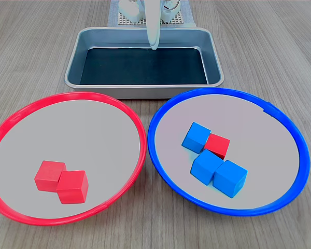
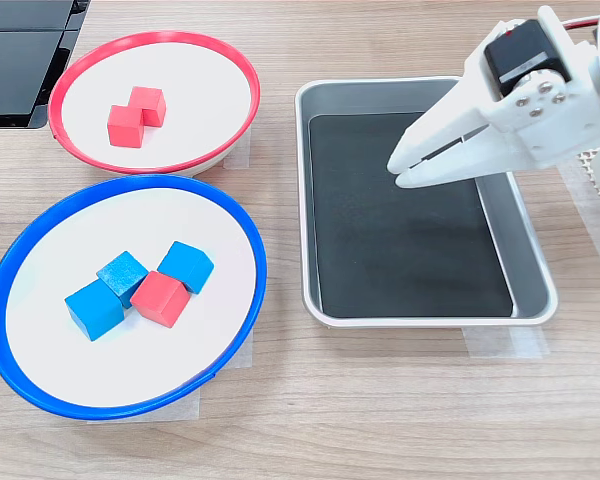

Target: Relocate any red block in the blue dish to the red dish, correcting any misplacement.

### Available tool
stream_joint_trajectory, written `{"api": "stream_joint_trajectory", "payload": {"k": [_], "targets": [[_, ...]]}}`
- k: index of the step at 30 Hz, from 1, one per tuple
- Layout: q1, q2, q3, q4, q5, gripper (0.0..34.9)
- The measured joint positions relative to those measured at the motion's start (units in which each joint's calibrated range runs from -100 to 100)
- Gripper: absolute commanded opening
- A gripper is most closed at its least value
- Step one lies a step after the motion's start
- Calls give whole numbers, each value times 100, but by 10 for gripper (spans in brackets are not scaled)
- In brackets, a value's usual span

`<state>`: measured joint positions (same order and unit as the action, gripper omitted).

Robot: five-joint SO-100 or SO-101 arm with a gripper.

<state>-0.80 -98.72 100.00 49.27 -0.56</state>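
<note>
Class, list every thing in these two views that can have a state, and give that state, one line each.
Gripper: shut, empty, above the tray.
Tray: empty.
Blue dish: holds three blue cubes and one red block.
Red block: misplaced, wedged among the blue cubes.
Red dish: holds two red cubes, touching.

The red block [image 2: 161, 298] is hemmed by two blue cubes [image 2: 121, 274]; its top and outer sides are left open.
</note>
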Motion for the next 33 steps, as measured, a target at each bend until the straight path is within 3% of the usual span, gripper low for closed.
{"api": "stream_joint_trajectory", "payload": {"k": [17,21,33], "targets": [[0,0,0,0,0,3],[0,51,-136,326,0,3],[-354,1790,-2232,856,-181,3]]}}
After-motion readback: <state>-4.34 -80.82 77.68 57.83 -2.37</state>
